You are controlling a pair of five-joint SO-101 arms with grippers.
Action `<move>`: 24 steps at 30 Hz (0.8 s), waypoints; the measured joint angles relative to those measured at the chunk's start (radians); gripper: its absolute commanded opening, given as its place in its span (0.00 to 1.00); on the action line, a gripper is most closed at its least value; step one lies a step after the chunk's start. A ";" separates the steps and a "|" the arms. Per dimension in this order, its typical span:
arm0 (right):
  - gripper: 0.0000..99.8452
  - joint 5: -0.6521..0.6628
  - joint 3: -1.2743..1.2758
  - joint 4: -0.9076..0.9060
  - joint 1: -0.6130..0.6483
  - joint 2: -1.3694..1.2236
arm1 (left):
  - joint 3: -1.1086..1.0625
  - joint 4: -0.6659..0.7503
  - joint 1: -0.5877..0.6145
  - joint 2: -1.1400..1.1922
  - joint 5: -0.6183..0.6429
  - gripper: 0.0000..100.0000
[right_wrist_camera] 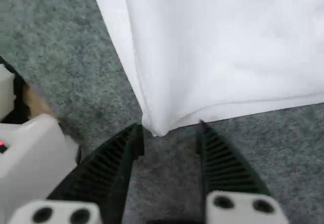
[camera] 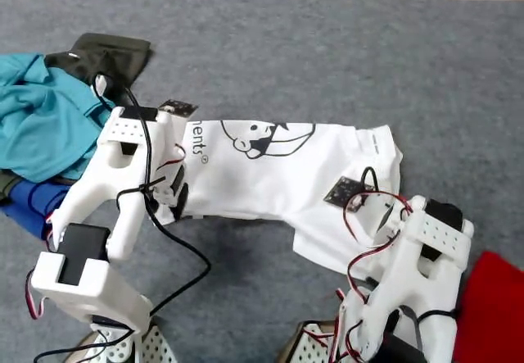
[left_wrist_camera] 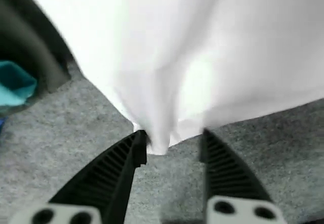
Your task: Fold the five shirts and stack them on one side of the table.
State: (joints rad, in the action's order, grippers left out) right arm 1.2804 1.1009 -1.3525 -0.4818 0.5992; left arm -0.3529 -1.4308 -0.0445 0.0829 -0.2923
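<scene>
The white shirt lies spread at the middle of the surface. Its long axis runs parallel to the near edge, from the left arm's side to the right arm's side. The left gripper stands at the shirt's left end, jaws parted, with a fold of the hem between the tips and not clamped. The right gripper stands at the shirt's near right corner, jaws likewise parted, with the corner just at the tips. Each arm is nearer its own end. We judge that both grippers must close on the near hem, then carry it toward the far edge.
</scene>
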 measured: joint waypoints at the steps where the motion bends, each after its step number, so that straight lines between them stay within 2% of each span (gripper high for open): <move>1: 0.31 0.002 -0.021 -0.018 0.000 0.000 | 0.014 -0.017 0.000 -0.009 0.021 0.28; 5: 0.31 0.002 -0.124 -0.104 0.000 0.000 | 0.123 -0.126 -0.002 -0.054 0.055 0.28; 7: 0.24 -0.017 -0.195 -0.146 0.000 0.000 | 0.199 -0.176 -0.002 -0.074 0.057 0.27; 10: 0.04 -0.057 -0.313 -0.183 0.000 0.000 | 0.342 -0.226 0.025 -0.107 0.069 0.14; 11: 0.00 -0.080 -0.351 -0.184 0.002 0.000 | 0.397 -0.227 0.032 -0.112 0.087 0.09; 13: 0.06 -0.146 -0.417 -0.184 0.046 0.000 | 0.485 -0.222 0.037 -0.115 0.146 0.01; 17: 0.10 -0.296 -0.493 -0.146 0.209 -0.034 | 0.537 -0.118 0.051 -0.058 0.227 0.05; 21: 0.03 -0.450 -0.522 -0.012 0.377 -0.161 | 0.552 -0.002 0.078 0.092 0.359 0.05; 22: 0.00 -0.480 -0.528 0.032 0.404 -0.209 | 0.559 0.034 0.084 0.133 0.393 0.05; 24: 0.01 -0.535 -0.554 0.132 0.433 -0.318 | 0.572 0.092 0.092 0.209 0.442 0.03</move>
State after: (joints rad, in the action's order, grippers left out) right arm 0.7449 0.5470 -1.2206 -0.0491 0.2816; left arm 0.2194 -1.3387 0.0476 0.2915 0.1496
